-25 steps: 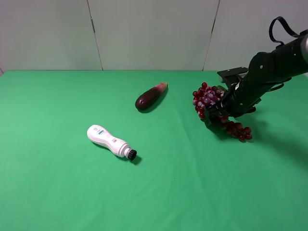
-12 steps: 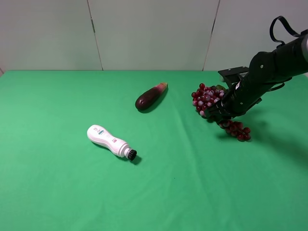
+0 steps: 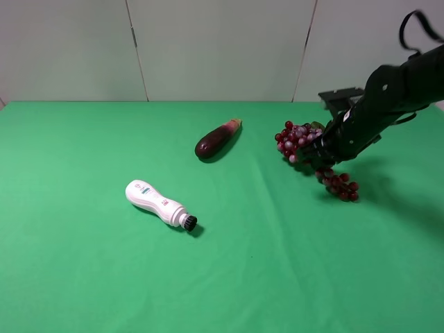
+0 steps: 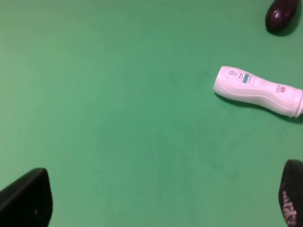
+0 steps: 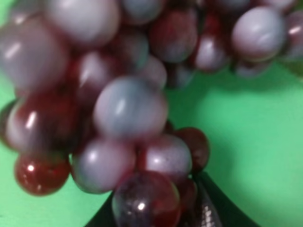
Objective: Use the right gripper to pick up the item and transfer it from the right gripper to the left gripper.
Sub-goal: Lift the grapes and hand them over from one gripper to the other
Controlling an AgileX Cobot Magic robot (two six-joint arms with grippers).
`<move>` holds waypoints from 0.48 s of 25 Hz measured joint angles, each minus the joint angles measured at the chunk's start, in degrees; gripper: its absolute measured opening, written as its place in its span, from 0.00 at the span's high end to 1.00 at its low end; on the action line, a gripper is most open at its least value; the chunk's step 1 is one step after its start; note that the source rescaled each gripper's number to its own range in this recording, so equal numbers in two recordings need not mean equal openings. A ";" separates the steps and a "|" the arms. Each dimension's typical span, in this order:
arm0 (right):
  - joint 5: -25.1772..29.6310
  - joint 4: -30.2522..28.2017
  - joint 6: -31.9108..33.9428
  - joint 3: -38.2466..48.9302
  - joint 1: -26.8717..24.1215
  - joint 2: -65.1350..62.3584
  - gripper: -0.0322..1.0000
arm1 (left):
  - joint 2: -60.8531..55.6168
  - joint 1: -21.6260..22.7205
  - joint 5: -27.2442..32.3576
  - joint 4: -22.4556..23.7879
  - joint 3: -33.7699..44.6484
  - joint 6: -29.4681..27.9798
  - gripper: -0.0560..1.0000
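The grapes [image 3: 297, 141], a long dark-red glossy bunch, hang from my right gripper [image 3: 318, 158] at the right back of the green table. The jaws are shut on the middle of the bunch. Its tail [image 3: 340, 187] droops toward the cloth, and I cannot tell whether it touches. In the right wrist view the grapes [image 5: 128, 113] fill the picture, with a black fingertip [image 5: 208, 208] under them. My left gripper [image 4: 156, 208] is open and empty above bare cloth, and its arm is out of the exterior view.
A dark purple eggplant [image 3: 215, 140] lies left of the grapes and also shows in the left wrist view [image 4: 280, 14]. A white bottle-shaped device [image 3: 156, 202] with a black tip lies at centre left, ahead of the left gripper in its wrist view [image 4: 258, 90]. Green cloth [image 3: 104, 277] covers the table.
My right arm has risen and drawn back a little with the grapes. The bunch has lifted, and its tail hangs higher than before. The eggplant and the white device have not moved.
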 joint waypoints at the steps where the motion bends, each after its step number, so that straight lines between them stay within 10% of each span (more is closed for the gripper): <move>1: 0.11 0.00 -0.07 0.00 0.00 -1.68 0.81 | 0.00 0.00 0.00 0.00 0.00 0.00 0.00; 12: 5.43 -0.38 -3.47 0.00 4.90 -16.39 0.92 | 0.00 0.00 0.00 0.00 0.00 0.00 0.00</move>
